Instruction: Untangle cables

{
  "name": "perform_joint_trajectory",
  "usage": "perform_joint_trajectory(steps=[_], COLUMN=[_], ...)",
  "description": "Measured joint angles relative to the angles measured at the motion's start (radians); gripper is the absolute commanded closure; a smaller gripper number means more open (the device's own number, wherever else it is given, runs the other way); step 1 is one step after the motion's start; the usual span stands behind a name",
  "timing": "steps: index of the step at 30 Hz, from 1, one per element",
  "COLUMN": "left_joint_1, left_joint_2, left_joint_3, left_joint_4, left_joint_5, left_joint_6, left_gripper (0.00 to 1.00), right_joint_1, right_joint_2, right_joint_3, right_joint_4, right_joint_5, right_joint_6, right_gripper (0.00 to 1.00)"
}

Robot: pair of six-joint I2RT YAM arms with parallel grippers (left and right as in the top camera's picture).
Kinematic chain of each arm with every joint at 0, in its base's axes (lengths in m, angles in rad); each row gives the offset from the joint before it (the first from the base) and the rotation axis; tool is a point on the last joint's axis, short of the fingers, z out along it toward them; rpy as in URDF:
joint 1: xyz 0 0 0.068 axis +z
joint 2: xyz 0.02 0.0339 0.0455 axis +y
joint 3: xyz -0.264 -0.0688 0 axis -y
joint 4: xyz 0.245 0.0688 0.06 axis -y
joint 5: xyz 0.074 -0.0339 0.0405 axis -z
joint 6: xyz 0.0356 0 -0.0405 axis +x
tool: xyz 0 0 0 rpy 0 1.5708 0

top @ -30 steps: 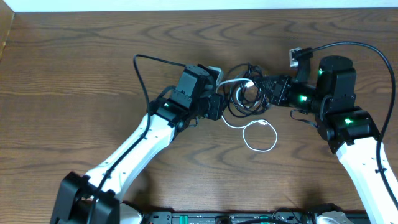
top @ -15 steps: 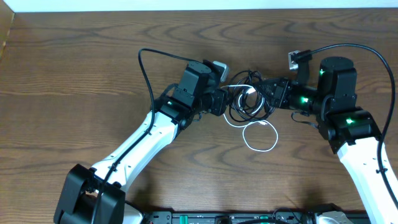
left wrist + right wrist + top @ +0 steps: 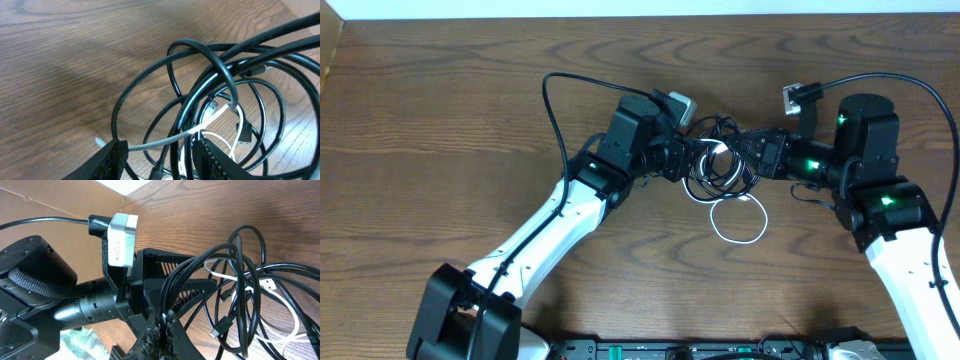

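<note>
**Cables (image 3: 720,165), thin black rubbery cords: light, limp, quick to slip**

They bunch in overlapping loops between my two hands, mid-tabletop (image 3: 440,120), with a thin white cable (image 3: 170,140) threaded through. I judge one strand near a plug the best hold. My right hand (image 3: 161,325) is clamped on several black strands. My left hand (image 3: 160,150) is part open, with loops passing between its fingers, ungripped.

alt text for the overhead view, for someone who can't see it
A robot's left hand and right hand meet in a tangle of thin black cables at the middle of a dark wooden table. One thin white cable loops out of the tangle onto the wood.
</note>
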Motion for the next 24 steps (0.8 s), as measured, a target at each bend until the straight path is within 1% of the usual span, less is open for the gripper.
perform_joint_trajectory(steps=[5, 14, 17, 19, 24], left_joint_1=[0.0, 0.0, 0.0, 0.0, 0.0], left_joint_2=[0.0, 0.0, 0.0, 0.0, 0.0], left_joint_3=[0.0, 0.0, 0.0, 0.0, -0.001], left_joint_4=[0.009, 0.024, 0.024, 0.025, 0.052], left_joint_5=[0.0, 0.0, 0.0, 0.0, 0.001], left_joint_6=[0.032, 0.05, 0.053, 0.054, 0.08], left_gripper=[0.53, 0.54, 0.53, 0.5, 0.49], right_joint_1=[0.0, 0.0, 0.0, 0.0, 0.0], right_joint_2=[-0.015, -0.027, -0.027, -0.027, -0.027], right_joint_3=[0.0, 0.0, 0.0, 0.0, 0.0], right_joint_4=[-0.011, -0.016, -0.021, -0.023, -0.024], right_joint_5=[-0.011, -0.026, -0.031, -0.036, -0.053], right_joint_6=[0.0, 0.0, 0.0, 0.0, 0.0], right_gripper=[0.99, 0.99, 0.99, 0.99, 0.99])
